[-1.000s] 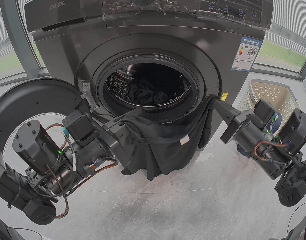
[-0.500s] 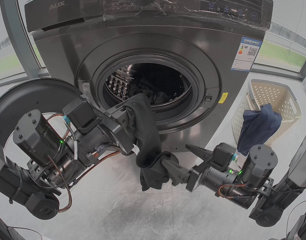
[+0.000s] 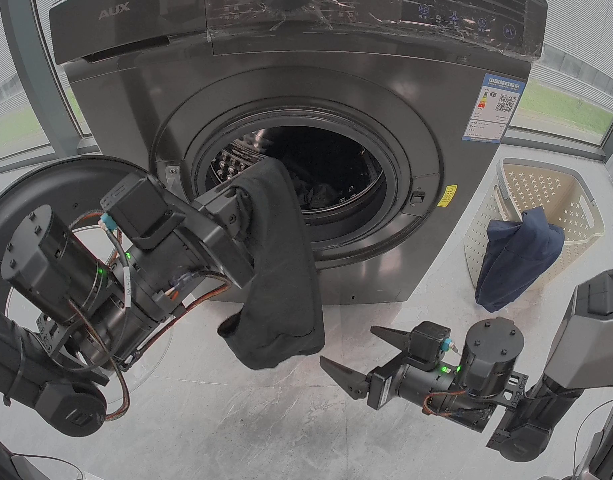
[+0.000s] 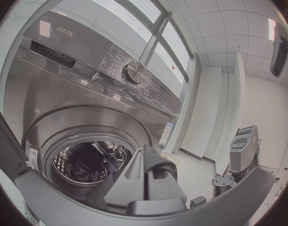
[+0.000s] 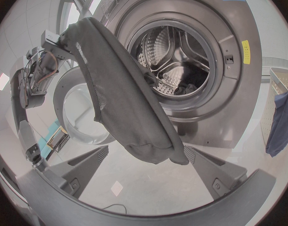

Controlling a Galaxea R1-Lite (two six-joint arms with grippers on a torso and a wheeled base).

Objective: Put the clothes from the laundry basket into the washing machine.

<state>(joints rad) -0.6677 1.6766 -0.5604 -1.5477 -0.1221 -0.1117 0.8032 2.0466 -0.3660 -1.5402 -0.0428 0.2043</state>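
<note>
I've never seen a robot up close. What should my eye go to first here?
Most striking is the dark grey garment dangling from the shut left gripper in front of the open drum of the washing machine. Lower down, the right gripper hangs open and empty above the floor, and a navy garment drapes over the rim of the laundry basket beside the machine.

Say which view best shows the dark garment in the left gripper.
Right wrist view: the dark garment hangs full length, unobstructed. Head view shows it too, draped from the left gripper. Left wrist view shows the pinched fold.
</note>
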